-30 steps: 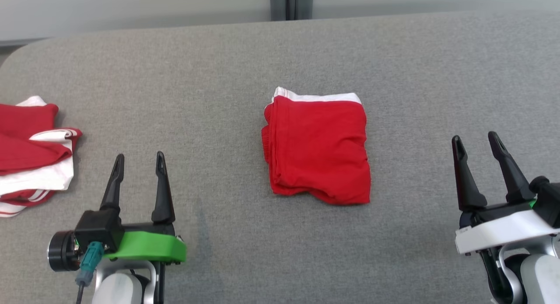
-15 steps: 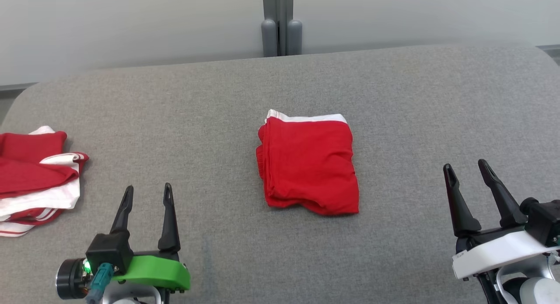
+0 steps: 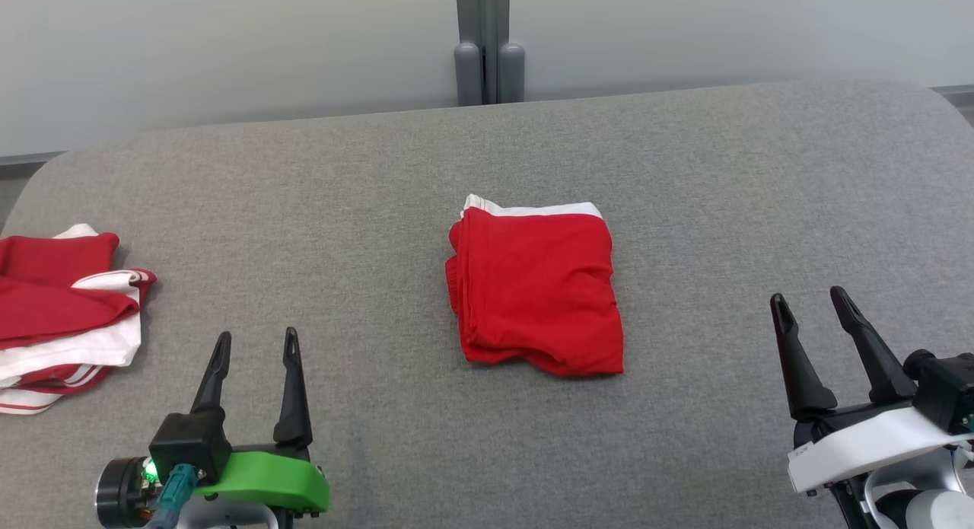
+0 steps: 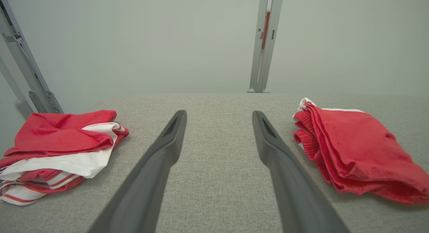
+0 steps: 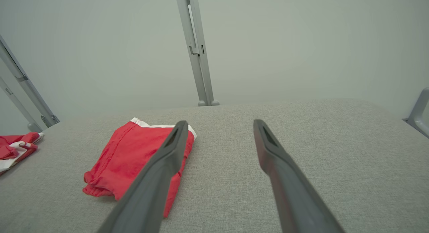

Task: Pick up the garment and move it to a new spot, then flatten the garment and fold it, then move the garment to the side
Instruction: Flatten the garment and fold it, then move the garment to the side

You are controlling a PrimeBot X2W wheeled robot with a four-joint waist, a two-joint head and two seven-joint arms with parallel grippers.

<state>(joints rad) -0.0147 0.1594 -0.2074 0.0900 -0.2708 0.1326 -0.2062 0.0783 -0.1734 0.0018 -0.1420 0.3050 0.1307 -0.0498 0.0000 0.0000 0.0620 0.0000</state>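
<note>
Your red garment (image 3: 536, 285) lies folded into a rough rectangle near the middle of the grey fabric table (image 3: 304, 209). Its white waistband runs along the far edge, and the stacked layers of the fold show down its left side. The near edge is a little rumpled, and nothing is touching it.

Your left gripper (image 3: 257, 337) sits over the near left part of the table, well apart from the garment. Its two dark fingers are spread, with bare grey cloth between them, and they grip nothing. In the left wrist view the garment lies off to the right of those fingers.

Your right gripper (image 3: 806, 297) is over the near right part of the table, also well clear of the garment. Its fingers are parted too and empty. In the right wrist view the garment lies to the left, partly behind the left-hand finger.

At the far left edge of the table you have a loose pile of red and white clothes (image 3: 61, 301), some with red stripes, well apart from the garment and from both grippers. Beyond the table's far edge a grey post (image 3: 487, 42) stands against a pale wall (image 3: 228, 49)
</note>
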